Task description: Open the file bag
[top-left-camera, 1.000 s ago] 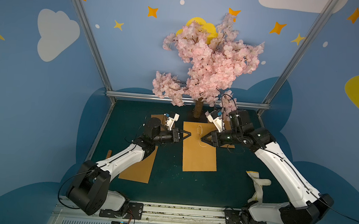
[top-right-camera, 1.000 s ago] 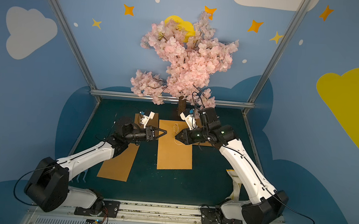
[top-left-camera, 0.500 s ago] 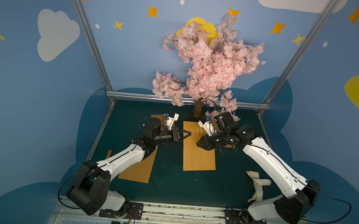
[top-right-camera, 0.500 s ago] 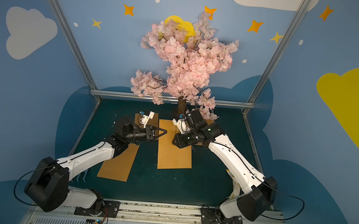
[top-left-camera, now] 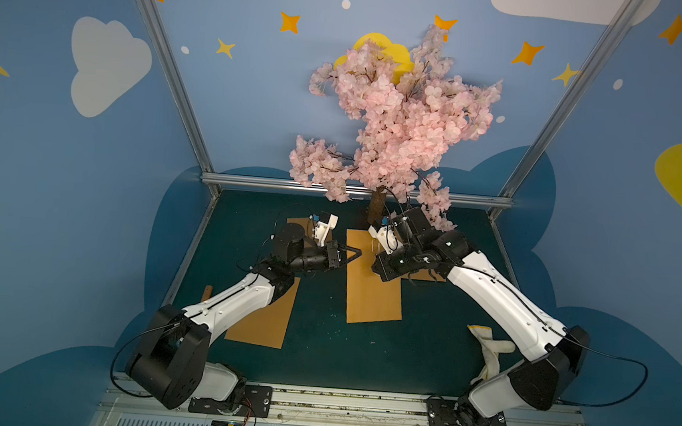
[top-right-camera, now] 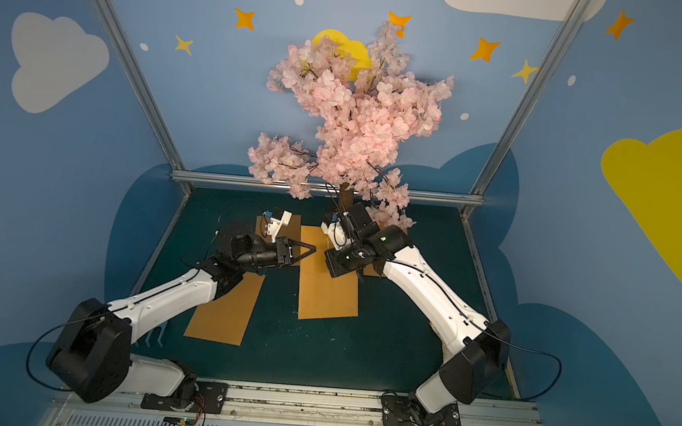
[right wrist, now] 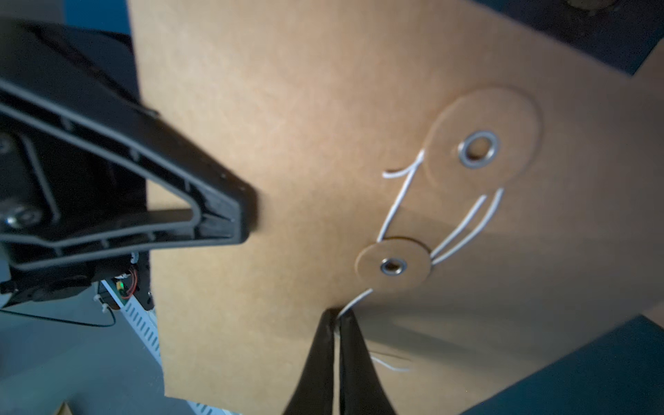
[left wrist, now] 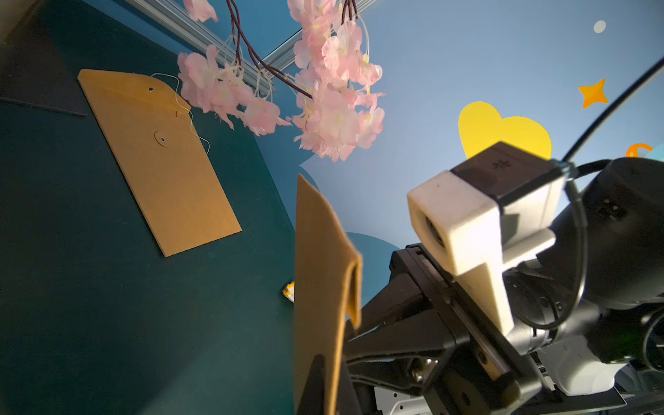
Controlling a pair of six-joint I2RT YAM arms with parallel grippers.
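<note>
Jaws first: my left gripper (top-left-camera: 355, 253) has them pressed together on the left edge of the file bag (top-left-camera: 372, 291), toward its far end. The right wrist view shows that black tip (right wrist: 222, 215) biting onto the brown card edge. My right gripper (right wrist: 337, 321) has its jaws closed on the white string (right wrist: 393, 210). The string runs in between the two black tips, just beside the small paper disc (right wrist: 393, 266). More strands come out from under that disc. One reaches toward the larger disc (right wrist: 479, 149) with the metal eyelet, and two others loop out from another side of the small disc.

In both top views the file bag is held up at the centre of the frame above the dark green counter (top-left-camera: 320, 345). It points lengthwise toward the cherry tree (top-left-camera: 401, 119), with one arm on either side of it. From the left wrist I see the held part of the bag edge-on (left wrist: 323, 287), with the right arm's camera housing (left wrist: 478, 215) just behind it.

A spare envelope (top-left-camera: 264, 320) lies left of centre in the lower half of the frame, partly under my left arm. The left wrist view also shows a flat envelope (left wrist: 161, 161) lying beneath the blossoms with its string loose. A white glove (top-left-camera: 490, 350) lies at the lower right, near the right arm's base.
</note>
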